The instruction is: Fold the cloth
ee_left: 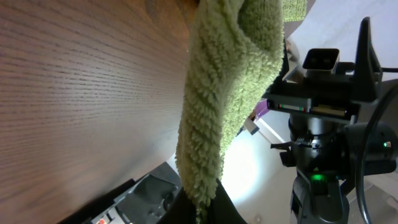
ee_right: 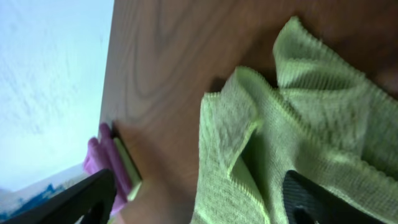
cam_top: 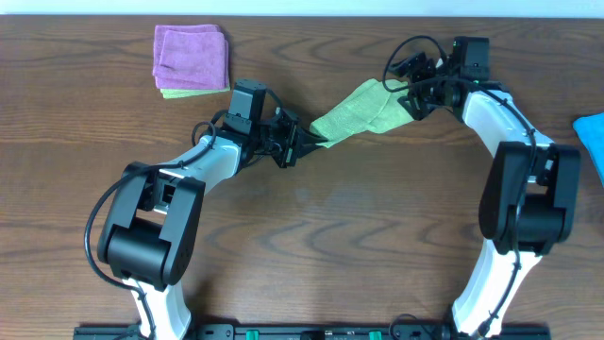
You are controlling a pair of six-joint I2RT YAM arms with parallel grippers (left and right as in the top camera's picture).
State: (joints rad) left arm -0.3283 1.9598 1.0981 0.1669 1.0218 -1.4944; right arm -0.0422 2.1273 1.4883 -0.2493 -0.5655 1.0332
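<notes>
The lime-green cloth (cam_top: 359, 111) hangs bunched between my two grippers over the back middle of the table. My left gripper (cam_top: 304, 144) is shut on its lower left corner; in the left wrist view the cloth (ee_left: 224, 93) runs up out of the pinched jaws (ee_left: 202, 202). My right gripper (cam_top: 411, 97) stands at the cloth's upper right end. In the right wrist view its fingers are wide apart, the gripper (ee_right: 199, 183) open, with rumpled cloth (ee_right: 298, 124) lying between and past them, not pinched.
A folded purple cloth (cam_top: 192, 59) lies on a green one at the back left, also seen as a purple stack (ee_right: 102, 162) by the table edge. A bright blue cloth (cam_top: 593, 137) shows at the right edge. The right arm (ee_left: 323, 112) stands close to the left gripper.
</notes>
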